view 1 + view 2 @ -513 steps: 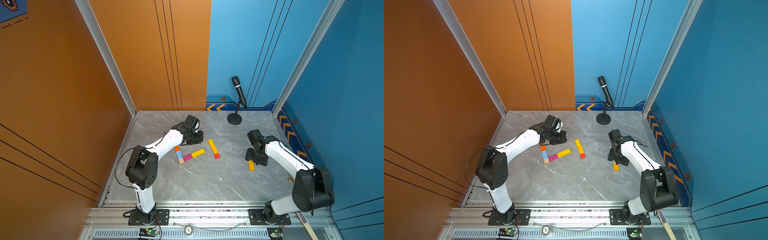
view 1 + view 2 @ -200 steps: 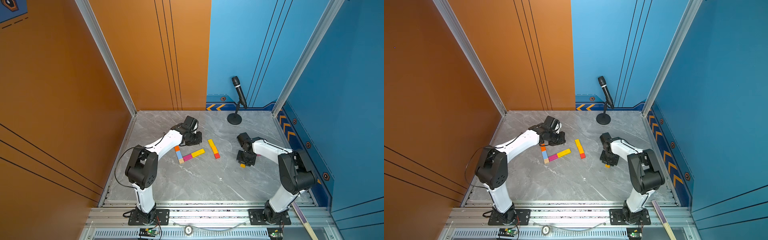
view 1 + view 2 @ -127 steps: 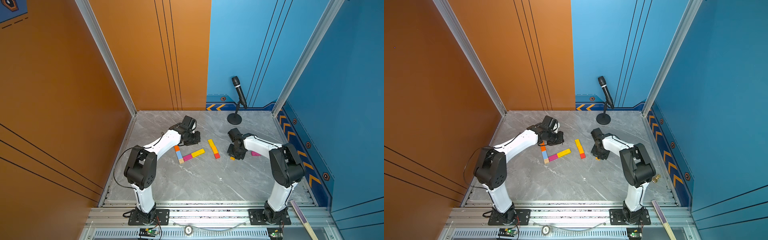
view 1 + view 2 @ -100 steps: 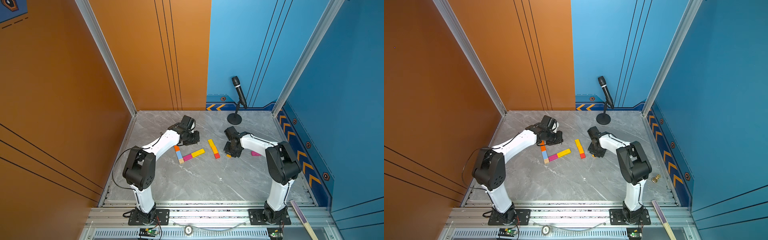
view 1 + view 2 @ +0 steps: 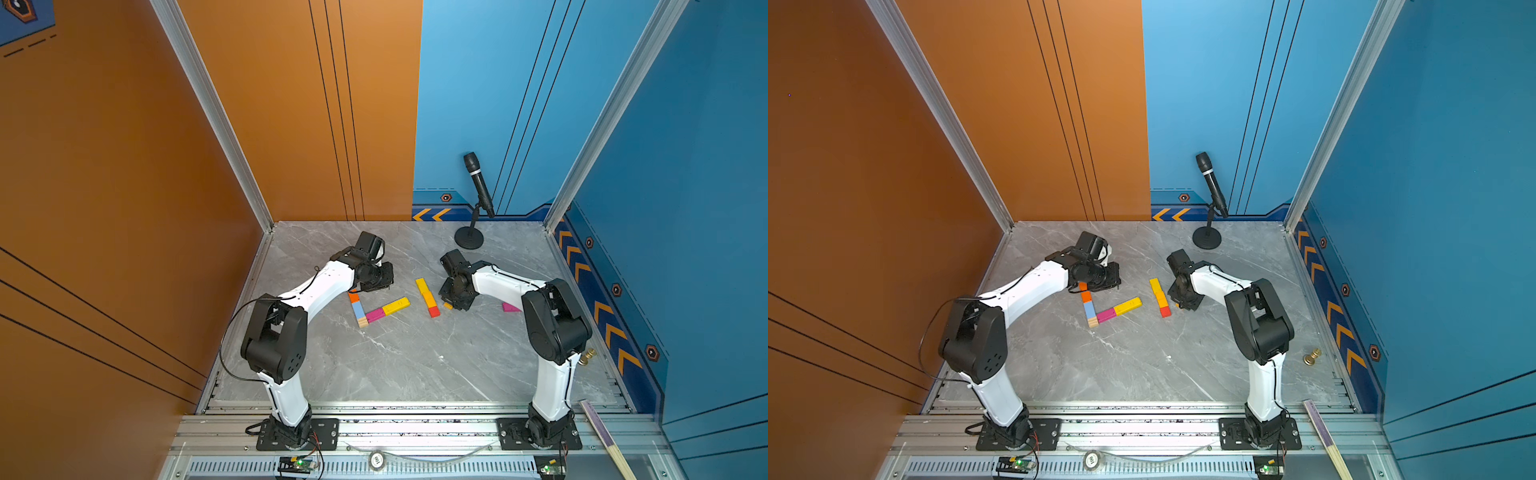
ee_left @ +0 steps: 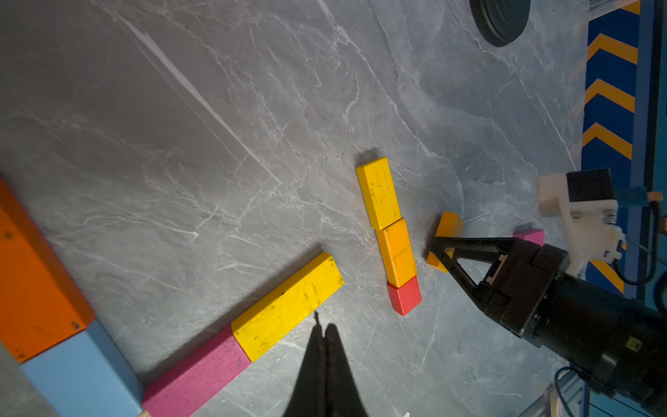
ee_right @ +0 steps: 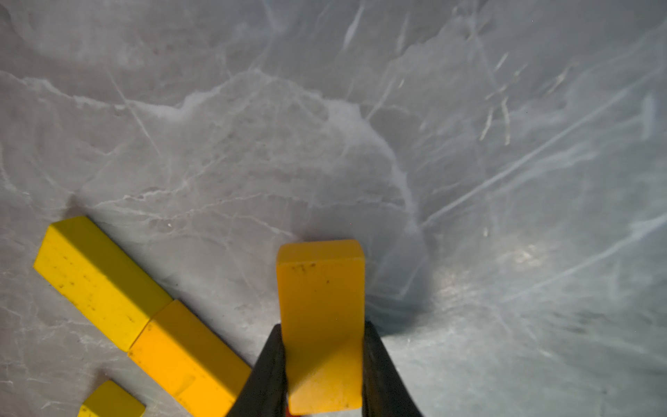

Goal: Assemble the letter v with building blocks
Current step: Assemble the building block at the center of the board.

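- Since a moment ago the right arm has swung in from the right side toward the middle of the counter point(image 5: 395, 365), bringing its block along; the left arm has barely shifted.
- Nearest the arm bases, a brass knob point(image 5: 1311, 357) sits by the counter's right edge.
- Farther in, a bent figure lies flat. A plain wood cube point(image 5: 363, 322) forms the corner. A pink brick point(image 5: 375, 314) and a yellow brick point(image 5: 396, 305) run end to end off to the right. A light blue brick point(image 5: 356, 309) and an orange brick point(image 5: 353, 297) run back from the corner.
- Right of that figure and apart from it lies a separate row, touching end to end: red cube point(image 5: 434, 311), amber brick point(image 5: 428, 298), second yellow brick point(image 5: 422, 284).
- The right claw point(image 7: 321, 325) is clamped on the sides of the held amber block point(image 7: 319, 289), which juts past its fingertips, just beside the row's red end without touching it.
- A loose pink block point(image 5: 510, 307) shows partly behind the right forearm.
- The left claw point(image 6: 323, 325) is pinched together with nothing in it, above the counter near the bent figure's yellow brick.
- A microphone point(image 5: 478, 183) stands at the back.
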`<state>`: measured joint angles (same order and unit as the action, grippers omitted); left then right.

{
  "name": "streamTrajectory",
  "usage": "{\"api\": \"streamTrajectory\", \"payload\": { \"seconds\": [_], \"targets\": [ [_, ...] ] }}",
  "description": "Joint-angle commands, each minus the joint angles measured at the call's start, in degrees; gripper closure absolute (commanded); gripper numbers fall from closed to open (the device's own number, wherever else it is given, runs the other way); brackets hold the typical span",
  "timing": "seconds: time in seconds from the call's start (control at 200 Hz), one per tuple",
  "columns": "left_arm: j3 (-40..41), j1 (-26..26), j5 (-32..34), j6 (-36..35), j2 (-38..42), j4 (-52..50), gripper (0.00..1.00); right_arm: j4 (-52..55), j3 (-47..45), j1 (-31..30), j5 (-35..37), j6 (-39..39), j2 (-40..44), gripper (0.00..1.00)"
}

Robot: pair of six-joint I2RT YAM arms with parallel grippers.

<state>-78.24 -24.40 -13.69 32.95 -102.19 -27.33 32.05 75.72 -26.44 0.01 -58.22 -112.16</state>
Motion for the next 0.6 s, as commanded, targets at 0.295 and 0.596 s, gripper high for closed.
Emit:
{"api": "streamTrajectory", "payload": {
  "seconds": [0.295, 0.596],
  "targets": [
    [2.3, 0.7, -0.6, -0.7, 3.5, 0.9, 0.99, -0.3, 0.4, 0.2, -0.6, -2.4, 0.2, 0.33],
    [2.5, 0.5, -0.5, -0.2, 3.6, 1.1, 0.98, 1.1, -4.9, 2.8, -0.2, -0.1, 14.0, 0.13]
  ]
}}
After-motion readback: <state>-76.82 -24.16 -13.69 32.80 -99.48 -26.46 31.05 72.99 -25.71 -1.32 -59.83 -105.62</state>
